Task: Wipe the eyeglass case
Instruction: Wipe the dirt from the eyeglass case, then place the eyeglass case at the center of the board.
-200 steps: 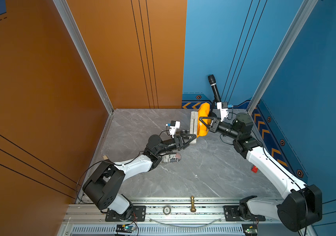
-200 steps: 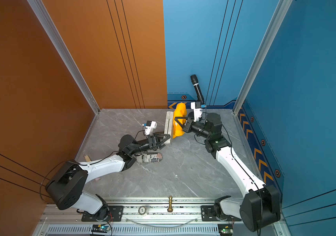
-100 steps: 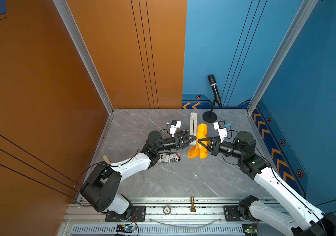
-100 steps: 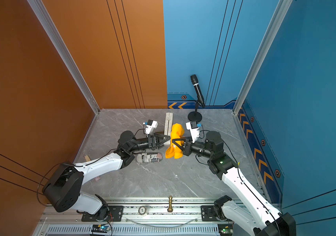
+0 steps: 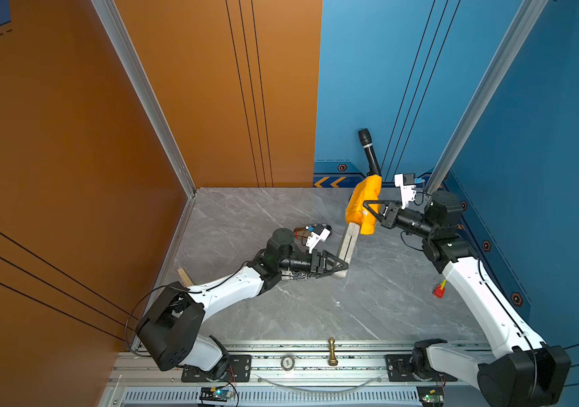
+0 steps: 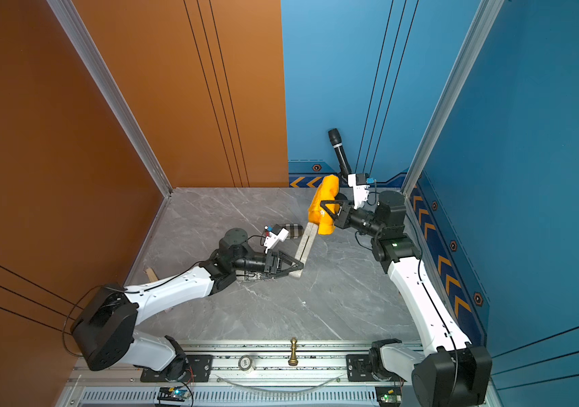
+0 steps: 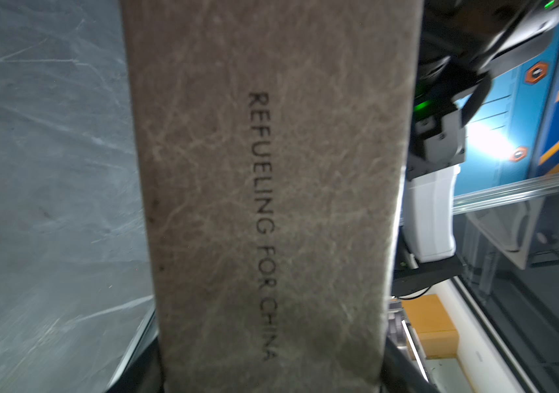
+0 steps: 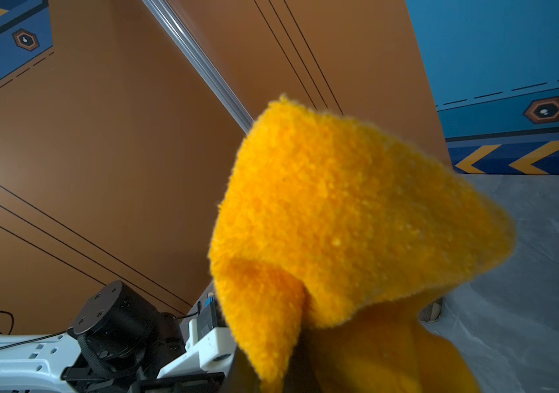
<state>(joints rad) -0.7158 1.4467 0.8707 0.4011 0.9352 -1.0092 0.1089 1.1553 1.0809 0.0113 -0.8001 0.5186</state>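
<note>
One eyeglass case [image 5: 348, 241] end sits in left hand [image 5: 342, 270].

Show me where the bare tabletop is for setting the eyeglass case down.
Widest bare patch: the tabletop between both arms and the front rail. Another lies in the back corner by the orange wall. Crowded: the middle, where the left claw, eyeglass case, yellow cloth and right claw meet. A small red piece sits by the right arm.

Orange cloth [image 5: 365, 193], beige veined eyeglass case [image 5: 348, 245]
</note>
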